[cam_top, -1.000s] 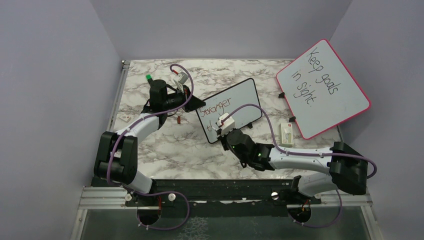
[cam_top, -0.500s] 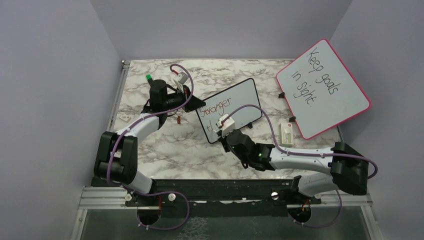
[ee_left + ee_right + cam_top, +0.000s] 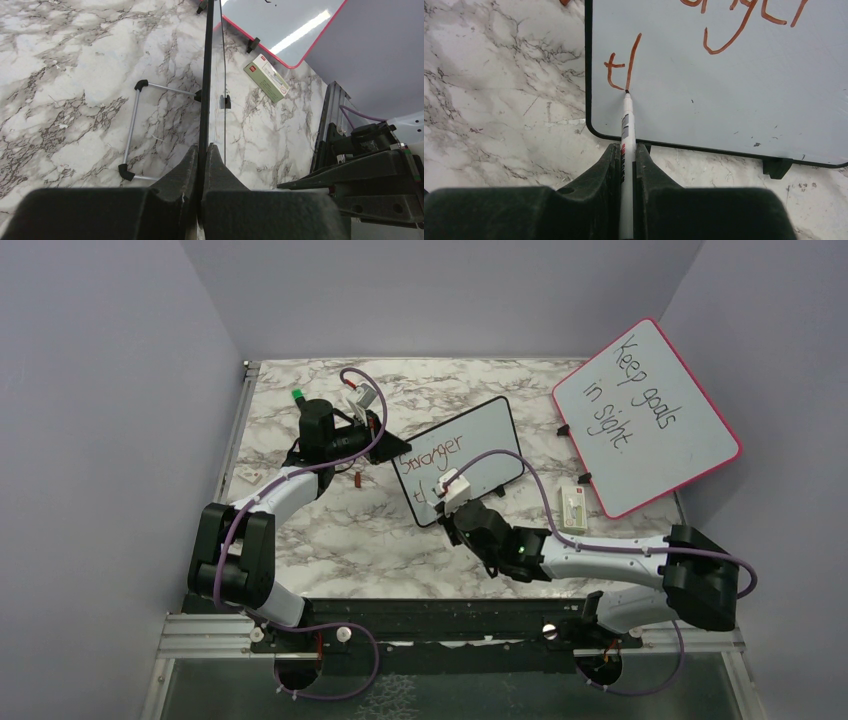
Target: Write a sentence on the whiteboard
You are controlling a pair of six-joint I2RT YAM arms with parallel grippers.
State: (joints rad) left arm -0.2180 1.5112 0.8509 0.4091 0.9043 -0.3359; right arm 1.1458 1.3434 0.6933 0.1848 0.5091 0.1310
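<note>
Mid-sentence at the whiteboard [image 3: 734,100]: the right gripper [image 3: 626,150] is clamped on a marker [image 3: 626,117], whose tip touches the board just ahead of the fingers. The tip rests at the foot of a slanted reddish-brown stroke beside a lone "t". The board's lower corner lies just to the left of the tip, and its bottom frame runs just above the fingers in the wrist view.

Across the board, the left gripper [image 3: 202,152] is closed tight on the thin black frame. Its camera sees the board edge-on, running straight out from between the fingers, with its wire stand to their left.

The sentence [image 3: 430,454] so far reads "Stronger" on the upper line. The lower line has only its opening letters, so the writing looks well short of finished. The step in hand appears to be the second letter of the second line.

The next move likely calls for carrying the tip rightward into fresh white space at even, light pressure, while the left grip steadies the board against the push of the marker.
</note>
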